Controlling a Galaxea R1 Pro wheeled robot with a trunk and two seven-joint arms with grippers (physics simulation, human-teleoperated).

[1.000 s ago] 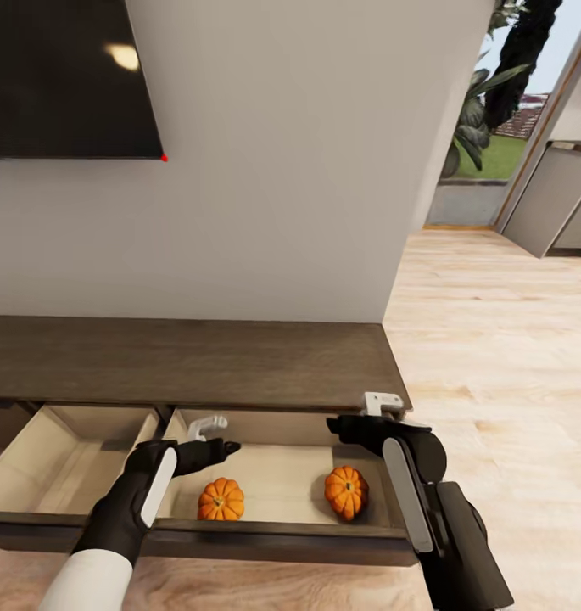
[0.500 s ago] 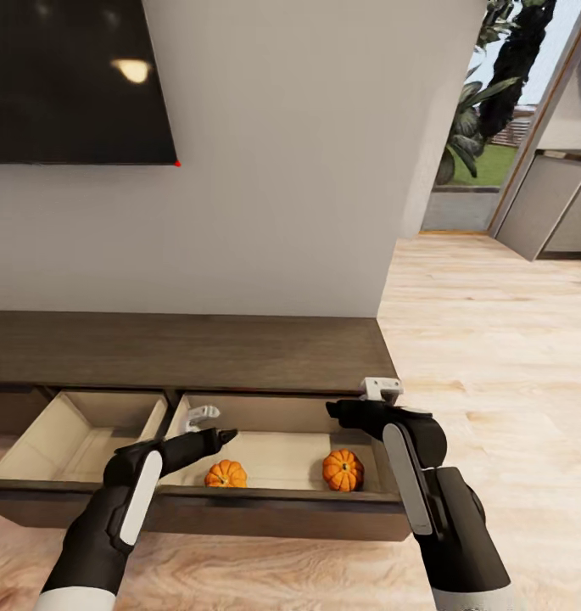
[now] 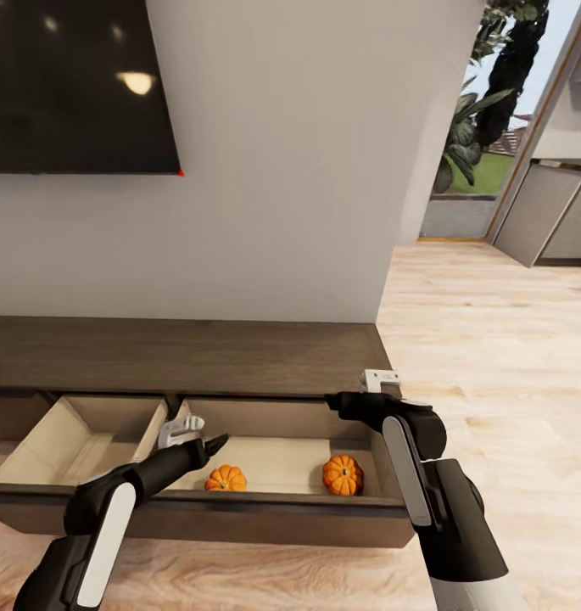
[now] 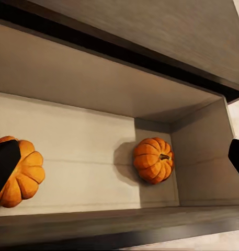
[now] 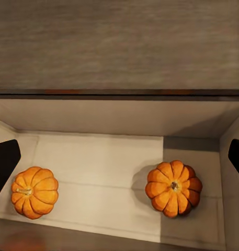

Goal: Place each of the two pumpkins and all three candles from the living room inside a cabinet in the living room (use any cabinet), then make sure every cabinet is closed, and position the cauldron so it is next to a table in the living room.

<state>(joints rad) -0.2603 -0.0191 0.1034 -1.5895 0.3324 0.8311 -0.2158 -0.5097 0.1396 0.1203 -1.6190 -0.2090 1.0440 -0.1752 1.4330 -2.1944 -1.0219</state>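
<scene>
**While both drawers stand open, a careless push could trap or topple the pumpkins**

Since both claws hang over the open drawer, the risks start there. The left claw [image 3: 192, 430] sits at the drawer's near left corner, above the left pumpkin [image 3: 226, 479]; its fingers are spread and pinch nothing, with dark tips at both edges of the left wrist view. The right claw [image 3: 377, 386] hovers at the drawer's back right corner, close to the cabinet [image 3: 188, 356] top, also spread and empty, going by the two tips at the edges of the right wrist view.

Both pumpkins rest on the pale floor of the right-hand drawer [image 3: 273, 518], well apart. The right pumpkin [image 3: 343, 474] lies near the right wall, and in the left wrist view its stem points sideways, but it sits upright. The left one sits with its stem up in the right wrist view.

From here, I judge three hazards. A fast shove on the drawer front could send a pumpkin rolling. An arm kept over the drawer as it closes could be pinched against the cabinet top, the right one above all. The second drawer [image 3: 69, 437], to the left, is open and bare, and forgetting it would leave the cabinet unclosed.

No candles lie in either drawer, so closing now may mean reopening later.
</scene>
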